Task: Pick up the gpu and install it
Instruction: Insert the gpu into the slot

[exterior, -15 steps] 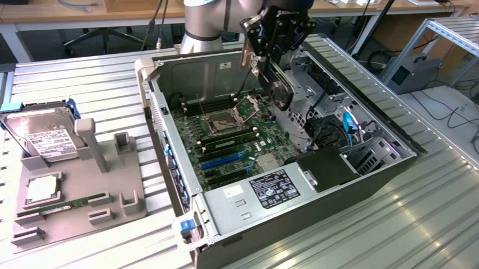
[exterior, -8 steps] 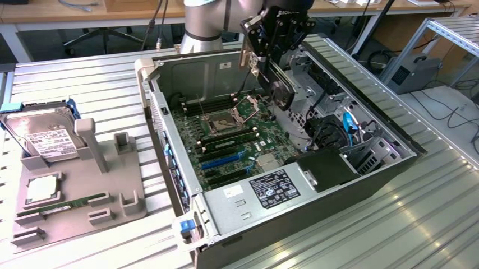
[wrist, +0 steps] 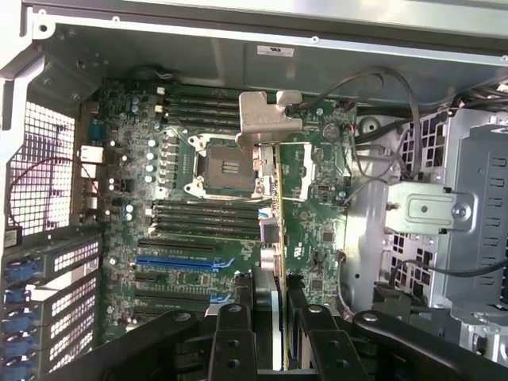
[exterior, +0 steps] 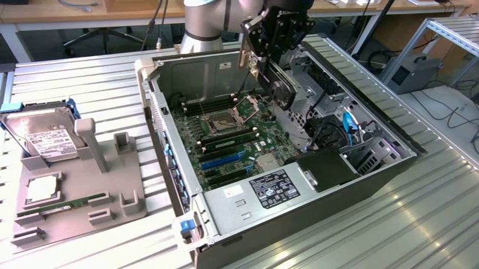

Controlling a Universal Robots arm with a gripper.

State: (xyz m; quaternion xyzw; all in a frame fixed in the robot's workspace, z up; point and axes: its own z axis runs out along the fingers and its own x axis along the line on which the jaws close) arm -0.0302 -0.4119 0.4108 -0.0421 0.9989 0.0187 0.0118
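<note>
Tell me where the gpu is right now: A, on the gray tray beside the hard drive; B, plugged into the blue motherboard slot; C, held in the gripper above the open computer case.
C: the gripper is closed on the gpu, which hangs edge-on over the motherboard, not yet seated.

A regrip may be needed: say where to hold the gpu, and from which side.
Probably pinch the gpu across its two flat faces at the upper long edge, from above, as the gripper does. It is thin and hangs on edge over the motherboard, bracket at one end.
</note>
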